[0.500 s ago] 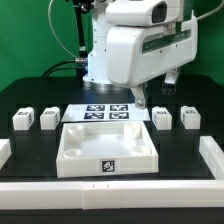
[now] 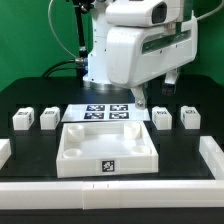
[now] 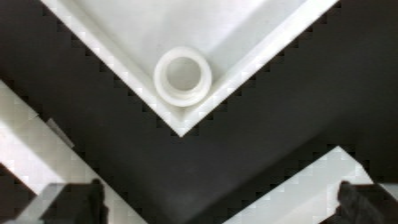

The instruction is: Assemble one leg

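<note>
end effector wide and empty above the tray corner socket; leg sits untouched on tabletop just beside tray at exterior view's right, so center over it, descend straight, grip flat sides squarely

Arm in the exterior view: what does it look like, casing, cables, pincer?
The arm is glossy white, with bulky rounded housings and dark grey seams between segments. Thin black cables run behind it. The pincer has dark fingers, blurred in the wrist view. No markings or labels show on it.
</note>
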Robot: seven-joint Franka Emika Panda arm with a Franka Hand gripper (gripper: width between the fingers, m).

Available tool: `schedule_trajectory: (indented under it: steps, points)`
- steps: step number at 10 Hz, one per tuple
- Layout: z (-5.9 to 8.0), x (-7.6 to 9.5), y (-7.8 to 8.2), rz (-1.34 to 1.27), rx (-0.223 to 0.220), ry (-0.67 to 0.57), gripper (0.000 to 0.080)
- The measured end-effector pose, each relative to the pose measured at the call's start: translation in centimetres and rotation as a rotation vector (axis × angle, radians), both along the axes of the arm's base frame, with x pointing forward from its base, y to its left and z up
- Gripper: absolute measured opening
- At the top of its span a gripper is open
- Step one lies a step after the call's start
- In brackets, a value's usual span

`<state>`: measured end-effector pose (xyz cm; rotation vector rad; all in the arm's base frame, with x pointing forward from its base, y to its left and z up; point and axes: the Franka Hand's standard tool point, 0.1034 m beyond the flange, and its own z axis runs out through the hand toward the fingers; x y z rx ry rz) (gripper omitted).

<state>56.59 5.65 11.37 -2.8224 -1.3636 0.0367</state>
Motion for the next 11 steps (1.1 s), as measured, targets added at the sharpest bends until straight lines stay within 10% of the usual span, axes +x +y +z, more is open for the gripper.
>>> schedule_trajectory:
  steps: [4,8,11]
  points:
    - [-0.2,-0.5,-0.2,0.02,0.001,-0.009,0.065]
    - [-4.8,-10.1,-5.2,0.274,0.006,-0.009,0.065]
    - [-7.6,-12.6,-8.3,0.728,0.019,-0.035,0.065]
